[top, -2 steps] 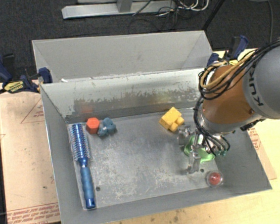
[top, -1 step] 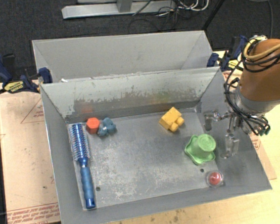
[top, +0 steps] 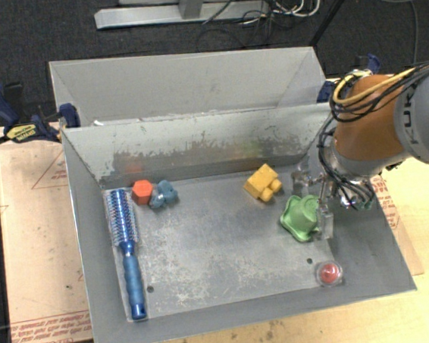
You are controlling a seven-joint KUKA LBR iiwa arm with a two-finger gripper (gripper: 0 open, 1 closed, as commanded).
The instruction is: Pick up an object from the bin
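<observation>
My gripper [top: 317, 200] is low at the right side of the bin, open, its fingers spread apart over the right edge of a green soft lumpy thing [top: 300, 218]. The green thing lies on the bin floor and touches the gripper's left side; nothing is clearly clamped between the fingers. A small red ball [top: 329, 273] rests just below the gripper near the front right corner. A yellow block-shaped toy [top: 263, 182] lies up and to the left of the gripper, near the back wall.
A blue hairbrush [top: 126, 248] lies lengthwise along the left wall. Beside its head sit a small orange piece [top: 142, 190] and a grey-blue piece [top: 163, 194]. The arm's orange cover and cables hang over the right wall.
</observation>
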